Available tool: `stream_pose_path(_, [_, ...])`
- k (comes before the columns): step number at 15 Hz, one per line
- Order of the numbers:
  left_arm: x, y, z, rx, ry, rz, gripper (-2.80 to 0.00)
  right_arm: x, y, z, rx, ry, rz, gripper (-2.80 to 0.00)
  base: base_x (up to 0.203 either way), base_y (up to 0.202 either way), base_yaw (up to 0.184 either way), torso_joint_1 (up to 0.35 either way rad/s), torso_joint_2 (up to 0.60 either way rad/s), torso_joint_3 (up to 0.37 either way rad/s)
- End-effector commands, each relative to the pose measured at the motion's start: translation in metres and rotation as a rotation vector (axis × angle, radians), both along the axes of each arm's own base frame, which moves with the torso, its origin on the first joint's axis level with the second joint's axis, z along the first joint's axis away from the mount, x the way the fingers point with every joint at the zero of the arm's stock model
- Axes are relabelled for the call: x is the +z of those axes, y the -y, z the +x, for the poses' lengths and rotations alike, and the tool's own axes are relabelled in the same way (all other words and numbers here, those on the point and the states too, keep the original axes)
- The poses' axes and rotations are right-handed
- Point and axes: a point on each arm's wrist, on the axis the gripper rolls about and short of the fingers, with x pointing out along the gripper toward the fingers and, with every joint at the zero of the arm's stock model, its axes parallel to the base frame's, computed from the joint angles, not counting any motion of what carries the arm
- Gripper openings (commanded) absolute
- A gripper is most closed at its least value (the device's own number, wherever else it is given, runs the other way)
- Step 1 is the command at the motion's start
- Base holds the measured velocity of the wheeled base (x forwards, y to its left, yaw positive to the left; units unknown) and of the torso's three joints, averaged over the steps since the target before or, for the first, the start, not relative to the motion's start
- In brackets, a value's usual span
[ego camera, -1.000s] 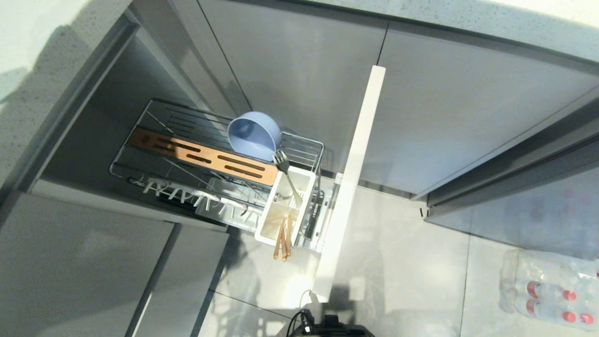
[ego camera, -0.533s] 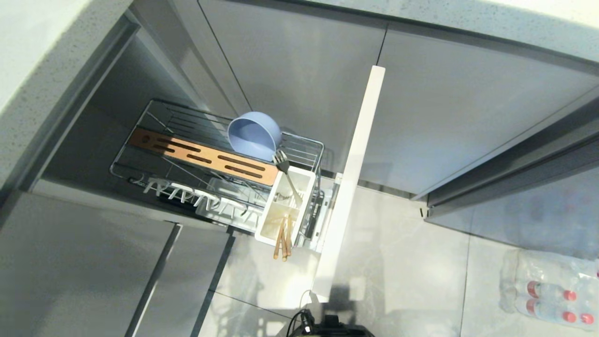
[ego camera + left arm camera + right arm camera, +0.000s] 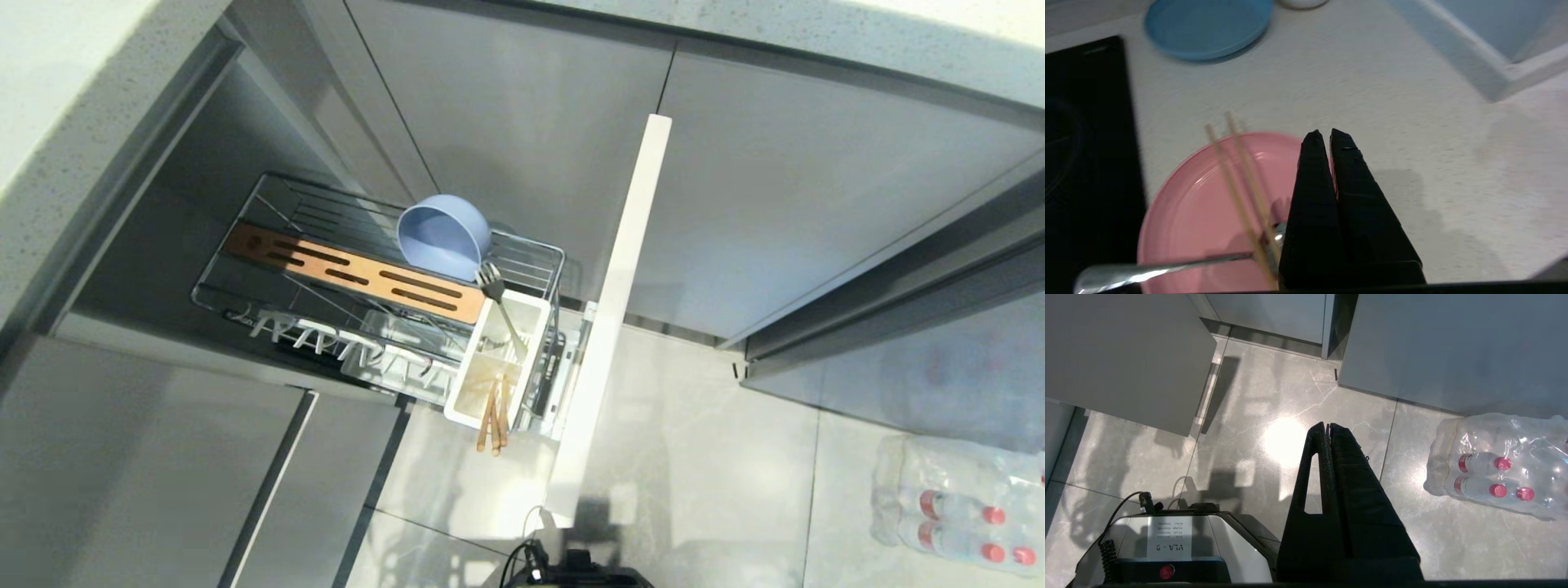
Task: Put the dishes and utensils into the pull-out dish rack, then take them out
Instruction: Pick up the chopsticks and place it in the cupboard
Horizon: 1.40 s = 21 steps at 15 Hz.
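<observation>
Grey flat cabinet fronts [image 3: 531, 122], pale speckled countertop [image 3: 49, 106], glossy grey marbled floor tiles [image 3: 694, 425], light glare.

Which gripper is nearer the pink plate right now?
Left. The left gripper hovers over the pink plate on the counter, jaws shut. The right gripper hangs over the floor, with no plate in its view.
</observation>
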Motion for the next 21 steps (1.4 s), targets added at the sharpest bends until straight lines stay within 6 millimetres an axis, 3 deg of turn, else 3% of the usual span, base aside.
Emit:
stream_pose_path(1, [-0.004,-0.005,0.006,0.073,-0.056,-0.038,-2.80,0.000,0.000,0.000,0.000,-0.001,0.000,-2.80,0.000,0.000,0.000,0.000,0.00,0.000])
stream_pose_path(4, [-0.018,-0.011,0.008,0.166,-0.136,-0.109,-2.80,0.000,0.000,0.000,0.000,-0.001,0.002,-2.80,0.000,0.000,0.000,0.000,0.00,0.000])
stream_pose_path(8, [-0.045,-0.017,0.014,0.108,-0.233,-0.236,-2.80,0.000,0.000,0.000,0.000,-0.001,0.000,-2.80,0.000,0.000,0.000,0.000,0.00,0.000])
stream_pose_path(12, [-0.051,-0.017,0.016,-0.047,-0.204,-0.352,-2.80,0.000,0.000,0.000,0.000,-0.001,0.000,-2.80,0.000,0.000,0.000,0.000,0.00,0.000])
stream_pose_path(17, [-0.050,-0.020,0.017,-0.015,-0.196,-0.358,-2.80,0.000,0.000,0.000,0.000,-0.001,0.000,-2.80,0.000,0.000,0.000,0.000,0.00,0.000])
stream_pose_path(18, [-0.050,-0.021,0.018,-0.014,-0.197,-0.360,0.00,0.000,0.000,0.000,0.000,-0.001,0.000,-2.80,0.000,0.000,0.000,0.000,0.00,0.000])
stream_pose_path(21, [-0.052,-0.029,0.028,-0.012,-0.220,-0.380,0.00,0.000,0.000,0.000,0.000,-0.001,0.000,-2.80,0.000,0.000,0.000,0.000,0.00,0.000])
